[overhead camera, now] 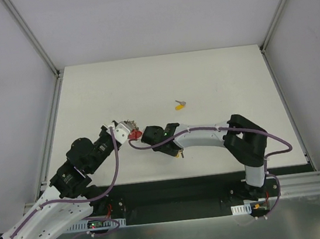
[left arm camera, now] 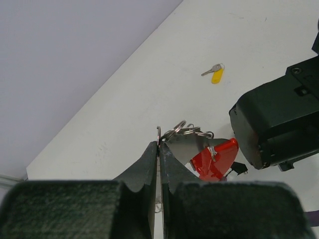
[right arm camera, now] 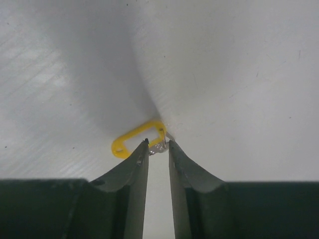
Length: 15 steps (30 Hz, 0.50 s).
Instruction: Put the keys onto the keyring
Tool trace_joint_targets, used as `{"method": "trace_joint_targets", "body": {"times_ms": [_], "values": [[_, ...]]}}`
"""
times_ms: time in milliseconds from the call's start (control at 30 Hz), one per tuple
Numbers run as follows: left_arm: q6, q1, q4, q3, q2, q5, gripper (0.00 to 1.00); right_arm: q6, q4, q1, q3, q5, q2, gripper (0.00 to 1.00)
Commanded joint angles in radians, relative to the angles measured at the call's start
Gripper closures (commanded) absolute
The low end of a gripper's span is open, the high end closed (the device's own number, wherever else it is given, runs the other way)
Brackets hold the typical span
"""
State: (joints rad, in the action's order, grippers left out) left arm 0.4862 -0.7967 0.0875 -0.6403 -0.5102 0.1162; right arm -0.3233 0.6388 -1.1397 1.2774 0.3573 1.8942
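Note:
My left gripper (overhead camera: 124, 127) (left arm camera: 160, 145) is shut on the small metal ring of the keyring (left arm camera: 175, 132), held well above the table. The keyring's red loop (left arm camera: 215, 159) (overhead camera: 134, 135) hangs to the right of the ring. My right gripper (overhead camera: 178, 152) (right arm camera: 158, 144) points down at the table just right of the keyring. Its tips straddle the silver part of a yellow-headed key (right arm camera: 135, 137) (overhead camera: 180, 155). A second yellow-headed key (overhead camera: 180, 104) (left arm camera: 216, 73) lies loose on the table farther back.
The white table (overhead camera: 215, 88) has a metal frame rail (overhead camera: 52, 130) along its left side and grey walls around it. The right arm's black wrist (left arm camera: 279, 119) sits close beside the red loop in the left wrist view.

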Motion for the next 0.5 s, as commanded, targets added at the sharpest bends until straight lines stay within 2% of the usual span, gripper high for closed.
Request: {"method": "trace_joint_targets", "body": {"times_ms": [0, 133, 367, 400, 433, 467], "values": [[-0.009, 0.014, -0.071, -0.002, 0.004, 0.014, 1.00, 0.001, -0.021, -0.006, -0.027, 0.002, -0.145, 0.72], [-0.006, 0.020, -0.077, 0.002, 0.007, 0.025, 1.00, 0.004, -0.048, -0.008, -0.090, 0.000, -0.219, 0.65], [-0.009, 0.033, -0.084, 0.010, 0.012, 0.039, 1.00, 0.015, -0.145, 0.003, -0.236, -0.001, -0.317, 0.59], [-0.009, 0.034, -0.084, 0.010, 0.013, 0.046, 1.00, 0.018, -0.159, 0.012, -0.256, -0.007, -0.329, 0.52], [-0.012, 0.036, -0.084, 0.011, 0.016, 0.048, 1.00, 0.020, -0.184, 0.015, -0.289, -0.017, -0.337, 0.52], [-0.012, 0.039, -0.086, 0.011, 0.016, 0.051, 1.00, 0.020, -0.195, 0.015, -0.302, -0.017, -0.354, 0.43]]}}
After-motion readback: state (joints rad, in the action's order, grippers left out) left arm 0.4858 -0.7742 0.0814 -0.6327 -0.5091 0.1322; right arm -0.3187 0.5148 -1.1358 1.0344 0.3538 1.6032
